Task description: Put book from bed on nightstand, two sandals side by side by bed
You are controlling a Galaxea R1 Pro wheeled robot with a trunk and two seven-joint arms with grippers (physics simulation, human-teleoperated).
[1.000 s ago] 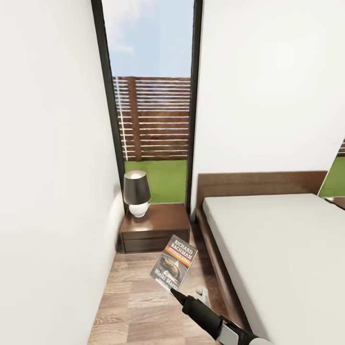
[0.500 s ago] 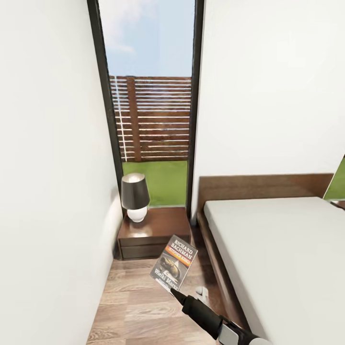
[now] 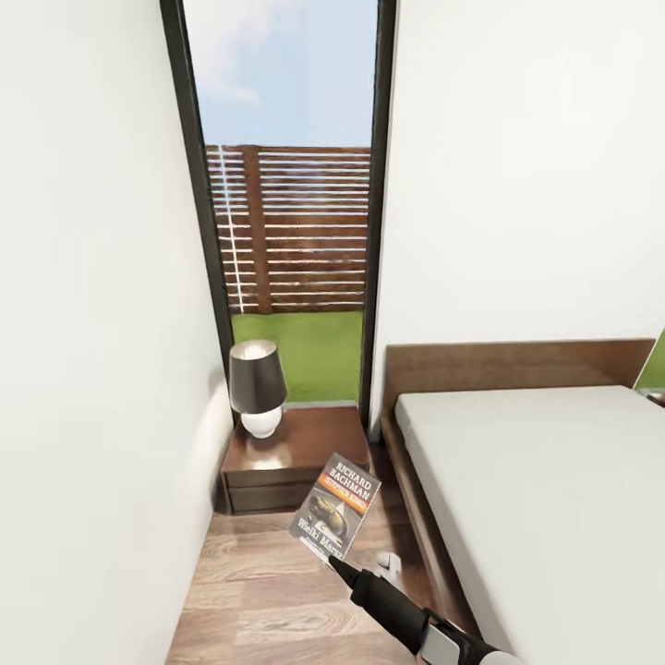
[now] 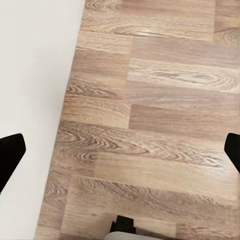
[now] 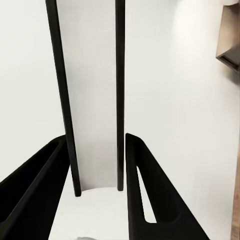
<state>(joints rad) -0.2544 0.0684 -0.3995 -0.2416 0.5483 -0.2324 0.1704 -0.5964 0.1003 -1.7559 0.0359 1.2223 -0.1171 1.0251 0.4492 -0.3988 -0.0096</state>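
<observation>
Above the floor [image 3: 259, 591], right gripper [image 3: 331, 561] pinches the book [image 3: 335, 506]

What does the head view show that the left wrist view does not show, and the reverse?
Head view: the right gripper shut on the book, the nightstand with a lamp, the bed and the window.
Left wrist view: the open left gripper, its fingertips wide apart above bare planks.
Both: the wood-plank floor beside a white wall.
</observation>
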